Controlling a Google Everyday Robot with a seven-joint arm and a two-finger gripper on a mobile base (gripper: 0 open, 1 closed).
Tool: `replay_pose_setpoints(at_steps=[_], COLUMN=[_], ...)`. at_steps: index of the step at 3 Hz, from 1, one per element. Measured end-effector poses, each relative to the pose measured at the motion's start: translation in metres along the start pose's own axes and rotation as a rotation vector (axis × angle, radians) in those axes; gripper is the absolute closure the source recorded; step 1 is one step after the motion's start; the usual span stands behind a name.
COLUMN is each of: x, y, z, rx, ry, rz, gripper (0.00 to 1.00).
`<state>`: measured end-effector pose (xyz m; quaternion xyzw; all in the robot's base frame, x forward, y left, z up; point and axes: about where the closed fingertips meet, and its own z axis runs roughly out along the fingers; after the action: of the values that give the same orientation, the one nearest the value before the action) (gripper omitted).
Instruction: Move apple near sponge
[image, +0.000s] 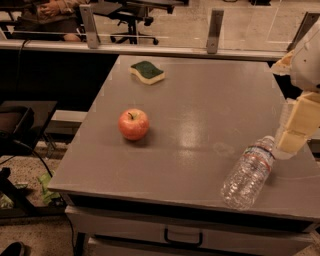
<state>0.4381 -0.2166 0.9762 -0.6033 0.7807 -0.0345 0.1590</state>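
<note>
The red-orange apple (133, 124) stands on the grey table (200, 100), left of the middle, stem up. The sponge (147, 71), dark green on top over a pale yellow body, lies at the table's far left, well behind the apple and apart from it. My gripper (298, 125) hangs at the right edge of the view, above the table's right side. It is far to the right of the apple and holds nothing that I can see.
A clear plastic water bottle (248, 172) lies on its side at the table's front right, just below my gripper. A glass barrier with metal posts (214, 30) runs behind the table. A black stand (20, 125) is on the left.
</note>
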Motion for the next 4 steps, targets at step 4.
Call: replay_pose_setpoints(at_steps=[4], x=[-0.102], y=[-0.024], z=[0.036], rx=[-0.070], ry=[-0.186], rz=[-0.044], gripper=[0.00])
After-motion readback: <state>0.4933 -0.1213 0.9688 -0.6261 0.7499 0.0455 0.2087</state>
